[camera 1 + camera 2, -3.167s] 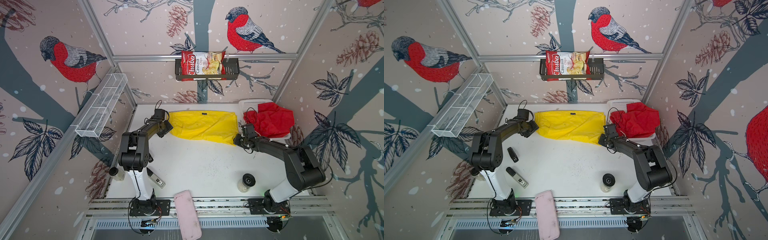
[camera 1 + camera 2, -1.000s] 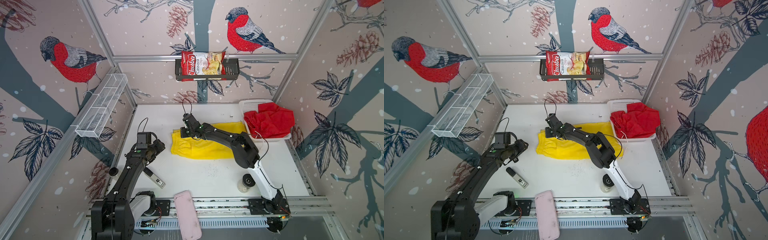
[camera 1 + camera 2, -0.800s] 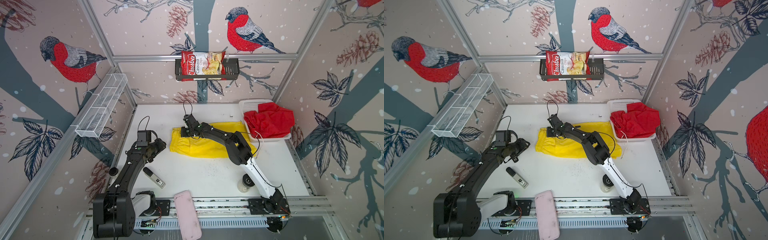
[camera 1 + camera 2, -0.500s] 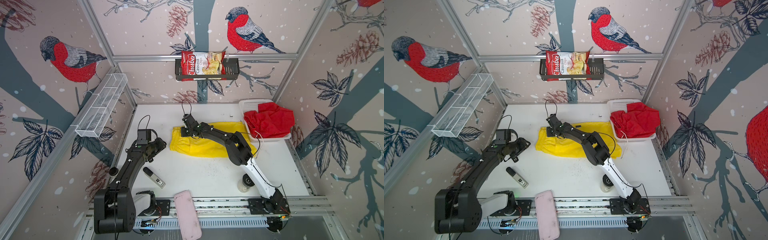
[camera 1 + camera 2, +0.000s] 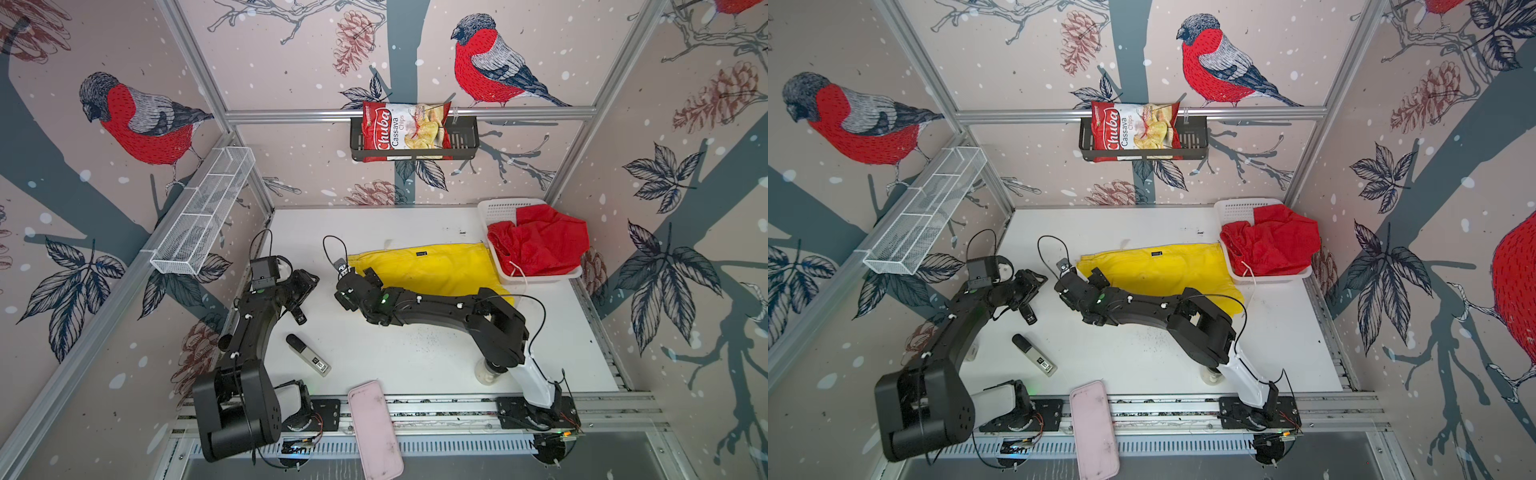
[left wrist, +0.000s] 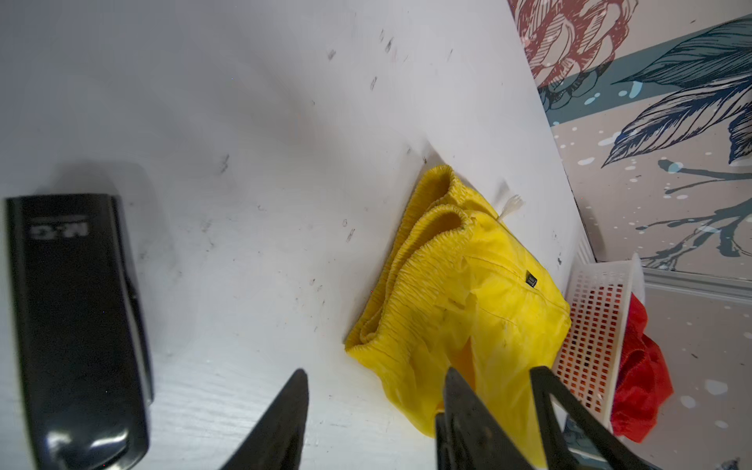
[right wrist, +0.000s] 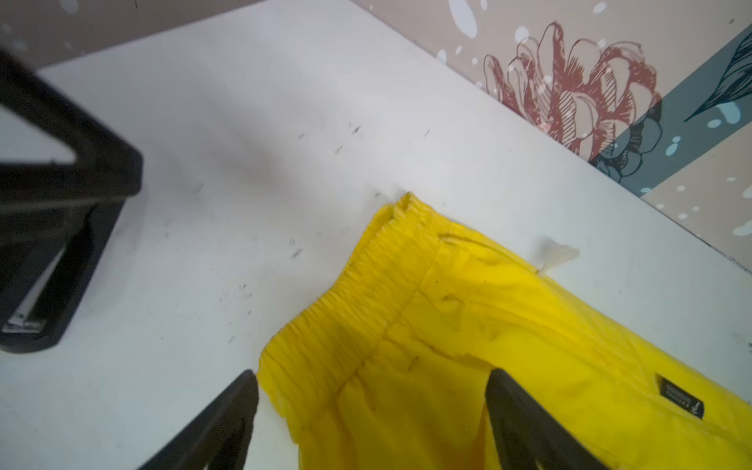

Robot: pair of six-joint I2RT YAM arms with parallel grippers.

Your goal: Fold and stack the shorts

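Right gripper [image 5: 358, 272] is hovering at the waistband end of the yellow shorts [image 5: 432, 270], fingers standing wide apart and gripping nothing. In the right wrist view the gripper [image 7: 370, 376] is straddling the elastic waistband: one fingertip is sitting over bare table [image 7: 203, 244] just off the fabric edge, the other over the yellow cloth [image 7: 529, 346], and whether either tip is touching the fabric cannot be told. The yellow shorts are lying flat on the table, stretching away from this gripper under its own forearm toward the white basket [image 5: 498, 208]; the small dark logo [image 7: 679, 396] is facing up just beyond the cloth-side finger. In the left wrist view the waistband is showing as two elastic layers, one on the other (so the pair is lying doubled). Left gripper [image 5: 309, 282] is hanging near the right gripper, on the bare-table side of it, well clear of the cloth; its fingers [image 6: 293, 407] are standing partly apart with only table between them, holding nothing. A small black device [image 6: 77, 325] is lying on the table just beside this gripper. The red shorts [image 5: 540, 241] are sitting crumpled in the basket, well apart from both grippers, past the end of the yellow pair farthest from them, with a white drawstring [image 5: 517, 270] trailing over the basket's rim.
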